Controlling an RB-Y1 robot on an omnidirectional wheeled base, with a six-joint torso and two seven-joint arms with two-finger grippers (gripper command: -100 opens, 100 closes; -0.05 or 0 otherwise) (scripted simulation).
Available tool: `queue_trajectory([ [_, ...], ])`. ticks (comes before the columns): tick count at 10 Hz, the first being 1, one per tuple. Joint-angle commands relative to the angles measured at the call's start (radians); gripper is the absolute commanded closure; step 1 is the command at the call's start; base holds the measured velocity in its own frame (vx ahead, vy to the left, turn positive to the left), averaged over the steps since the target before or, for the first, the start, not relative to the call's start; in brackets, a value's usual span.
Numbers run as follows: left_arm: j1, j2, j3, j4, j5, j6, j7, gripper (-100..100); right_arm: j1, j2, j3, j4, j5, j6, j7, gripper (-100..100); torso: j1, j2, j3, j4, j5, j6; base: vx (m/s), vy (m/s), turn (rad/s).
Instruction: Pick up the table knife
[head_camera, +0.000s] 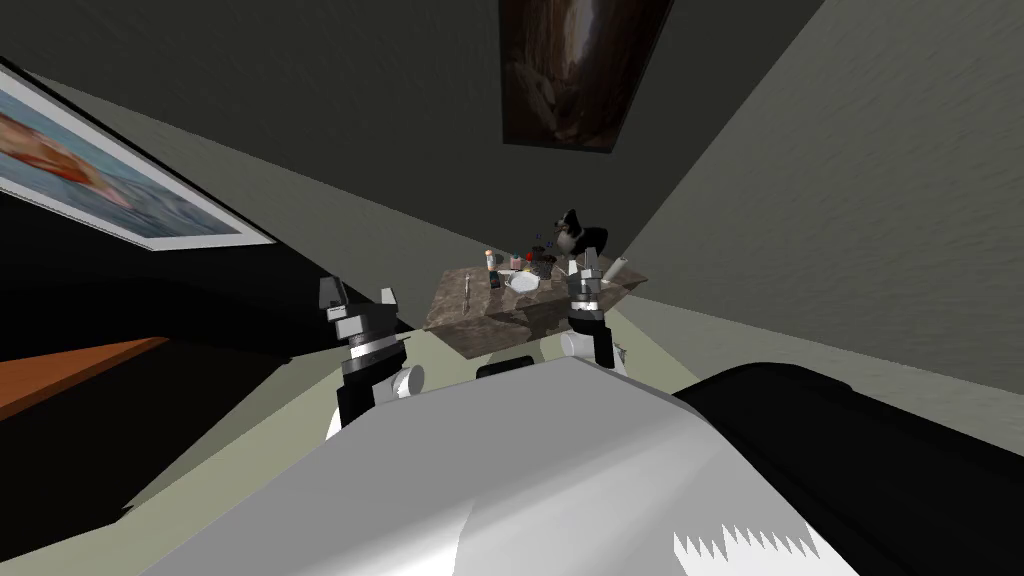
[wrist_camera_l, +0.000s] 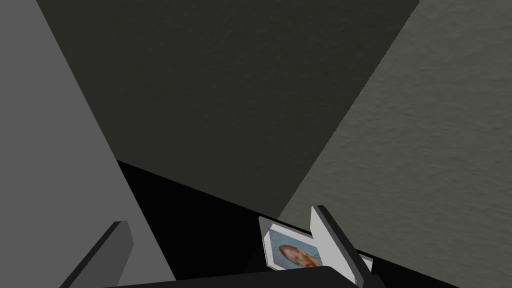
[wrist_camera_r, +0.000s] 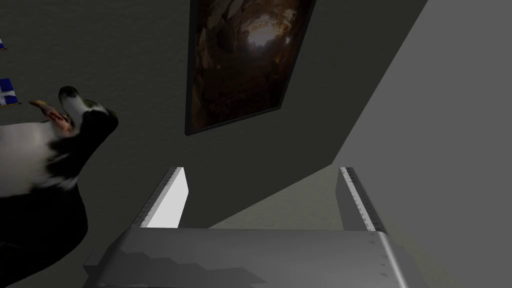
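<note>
The approach seems the step in hand: the table knife (head_camera: 468, 284) lies on the bench's (head_camera: 450, 312) left part, the left tool (head_camera: 360, 292) and right tool (head_camera: 584, 258) are both spread and empty, so the next move probably calls for reaching down to it.

The table (head_camera: 455, 322) top is rendered as mottled brown stone with a faint sheen. The knife (head_camera: 468, 284) is seen as thin, grey and metal-like. The walls (wrist_camera_l: 425, 140) are given a rough, matt texture. The right gripper (wrist_camera_r: 262, 172) is fitted with smooth, matt fingers (wrist_camera_r: 170, 205).
</note>
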Motion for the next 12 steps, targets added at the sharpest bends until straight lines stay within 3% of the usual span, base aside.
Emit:
queue_trajectory([
  [1, -0.007, 0.044, 0.0, 0.009, 0.004, 0.003, 0.004, -100, 0.0, 0.0, 0.0, 0.0, 0.0, 0.0, 0.0, 0, 0.0, 0.0, 0.0, 0.0, 0.0, 0.0, 0.0, 0.021, -0.039],
  [5, -0.049, 0.167, -0.002, 0.057, 0.028, 0.025, 0.028, -100, 0.0, 0.0, 0.0, 0.0, 0.0, 0.0, 0.0, 0, 0.006, 0.0, 0.0, 0.0, 0.001, 0.0, 0.0, 0.071, -0.103],
  [6, -0.049, 0.176, -0.002, 0.057, 0.028, 0.025, 0.028, -100, 0.0, 0.0, 0.0, 0.0, 0.0, 0.0, 0.0, 0, 0.007, 0.0, 0.0, 0.0, 0.001, 0.0, -0.005, 0.067, -0.039],
  [12, -0.126, 0.352, -0.016, 0.152, 0.09, 0.086, 0.074, -100, 0.0, 0.0, 0.0, 0.0, 0.0, 0.0, 0.0, 0, 0.005, 0.0, 0.0, 0.0, 0.001, 0.0, -0.006, 0.085, -0.148],
])
